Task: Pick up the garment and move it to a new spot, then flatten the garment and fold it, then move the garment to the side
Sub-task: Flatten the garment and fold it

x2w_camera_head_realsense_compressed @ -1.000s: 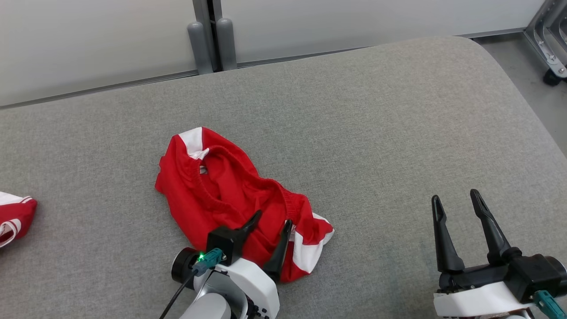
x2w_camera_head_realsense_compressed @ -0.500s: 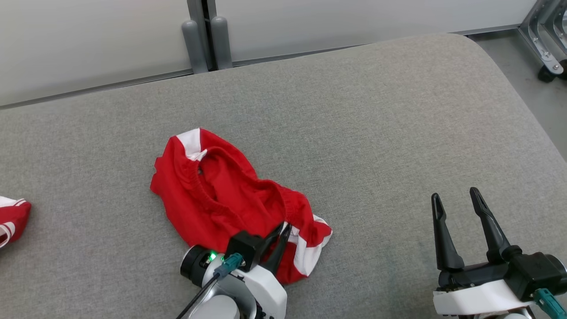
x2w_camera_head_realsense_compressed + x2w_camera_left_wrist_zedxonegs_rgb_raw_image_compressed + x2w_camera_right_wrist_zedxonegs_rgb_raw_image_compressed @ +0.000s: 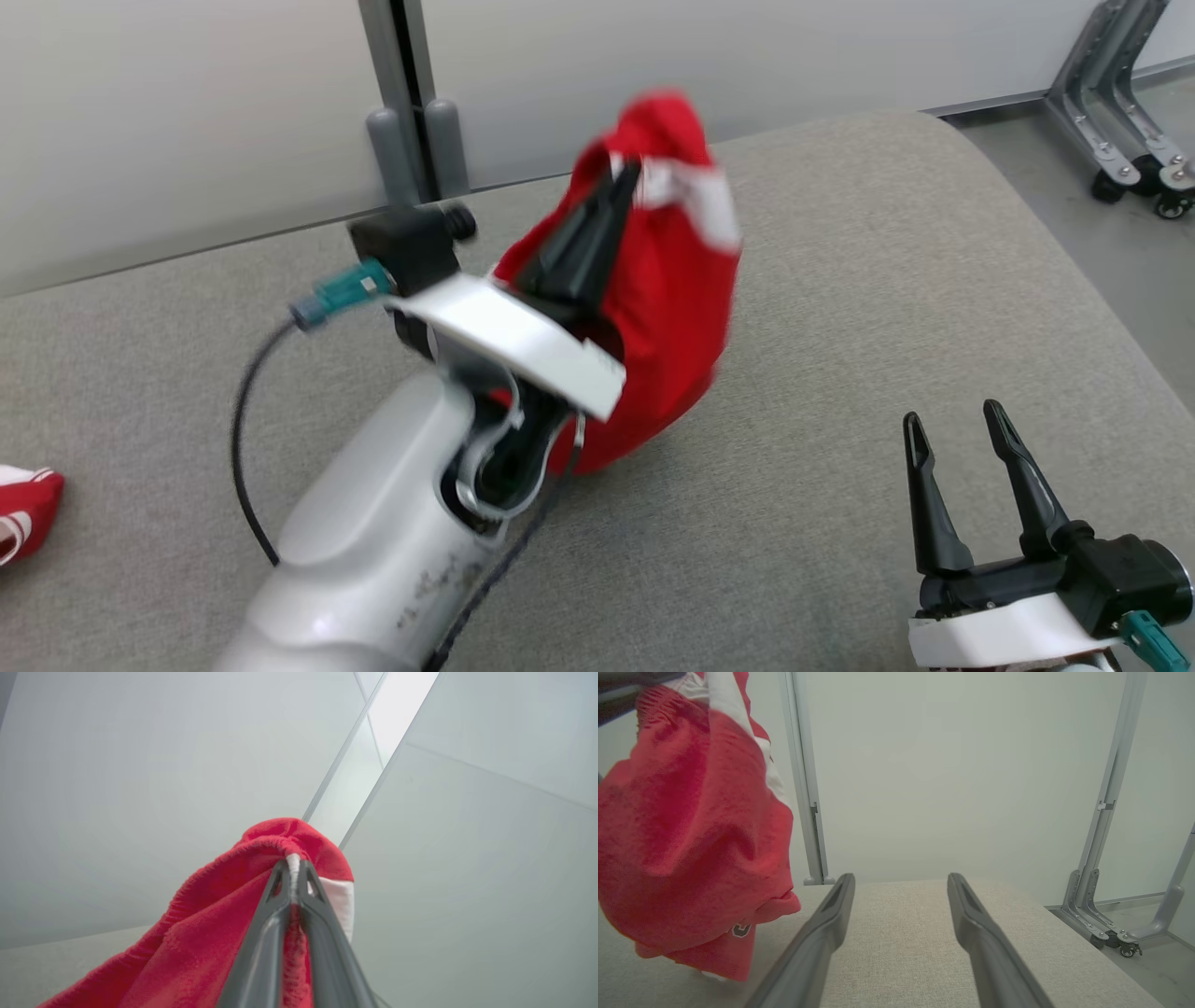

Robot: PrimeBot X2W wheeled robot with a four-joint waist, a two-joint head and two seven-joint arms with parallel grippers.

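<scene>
**Head view.** The left gripper point(image 3: 624, 177) is seen high above the grey padded surface point(image 3: 840, 280), with its two dark fingers pressed together on a fold of the red garment point(image 3: 672, 308). The garment is suspended from the fingertips in a bunched mass, and a white band point(image 3: 695, 191) is seen near the grip. Most of the cloth is held clear of the surface; whether its lowest fold touches the surface cannot be told. The right gripper point(image 3: 950, 415) is seen low at the right, well apart from the garment, with its fingers spread and nothing between them. A second red-and-white cloth point(image 3: 23, 509) is seen at the left edge of the surface. A wheeled metal frame point(image 3: 1111, 121) is seen on the floor at the upper right.

**Left wrist view.** The fingers are seen closed on a white seam of the garment point(image 3: 210, 933), which is draped down over both sides of them. Pale wall panels point(image 3: 140, 788) are seen behind.

**Right wrist view.** The right gripper point(image 3: 901, 877) is seen open above the padded surface point(image 3: 901, 942), holding nothing. The garment point(image 3: 691, 835) is seen hanging at the left, in front of a grey post point(image 3: 805, 788).
</scene>
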